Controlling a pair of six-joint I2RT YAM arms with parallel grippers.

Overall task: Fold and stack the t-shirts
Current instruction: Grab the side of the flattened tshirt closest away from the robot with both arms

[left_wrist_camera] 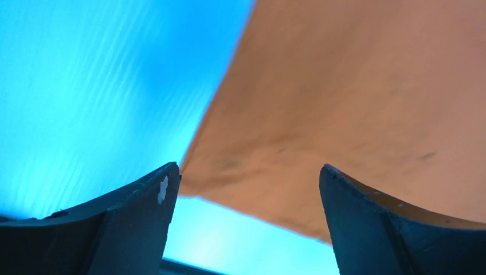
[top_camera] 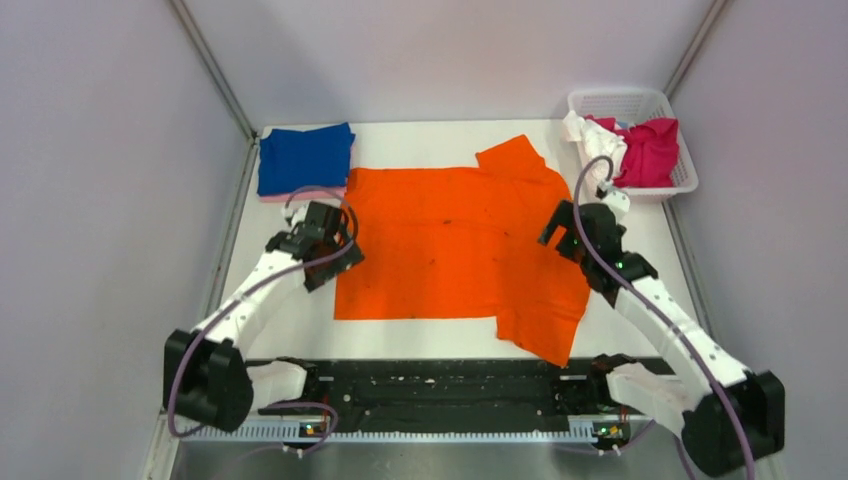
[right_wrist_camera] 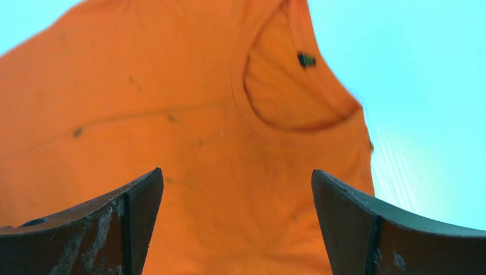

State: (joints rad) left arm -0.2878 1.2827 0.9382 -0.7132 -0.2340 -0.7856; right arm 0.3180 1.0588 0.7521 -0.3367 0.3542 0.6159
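1. Blue t-shirt [top_camera: 305, 157], visible only from overhead, lies folded at the table's [top_camera: 420, 135] 10 o'clock corner.
2. Left hand [left_wrist_camera: 246, 172] hangs wide open and empty over a hem corner of the orange t-shirt [left_wrist_camera: 355, 103], which is spread flat mid-table.
3. Right hand [right_wrist_camera: 235, 172] gapes empty above the collar [right_wrist_camera: 236, 80]; only this wrist view shows the neck label [right_wrist_camera: 306, 59].
4. Basket [top_camera: 620, 100] at 2 o'clock holds a magenta t-shirt [top_camera: 650, 150].

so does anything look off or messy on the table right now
Mostly tidy. The orange t-shirt lies flat but carries small dark specks, and its near sleeve looks rumpled. A white shirt droops over the basket rim.
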